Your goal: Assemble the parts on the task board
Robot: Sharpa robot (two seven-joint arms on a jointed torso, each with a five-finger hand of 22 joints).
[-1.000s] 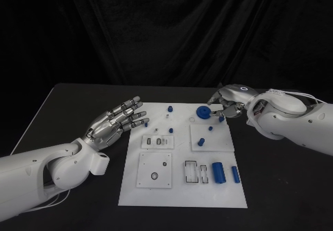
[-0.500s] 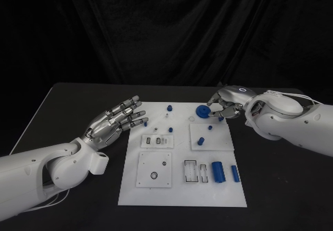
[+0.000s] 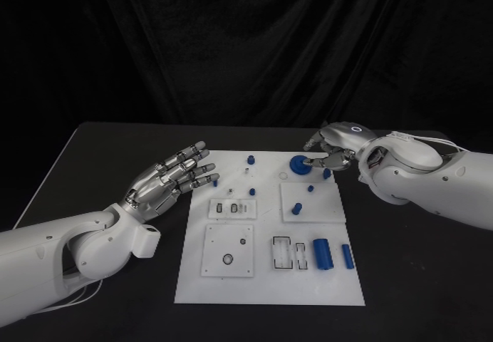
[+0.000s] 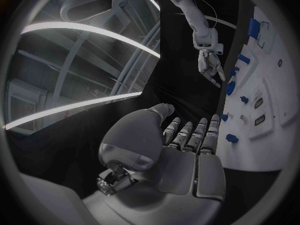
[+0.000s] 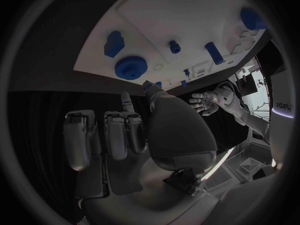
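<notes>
Reaching over the task board, our right hand hovers, fingers curled and holding nothing, just beside the blue gear at the far edge; left hand waits wide open; we should close squarely on the gear's rim

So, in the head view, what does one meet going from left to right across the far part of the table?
Silver left hand → small blue peg → round blue gear → silver right hand.
</notes>
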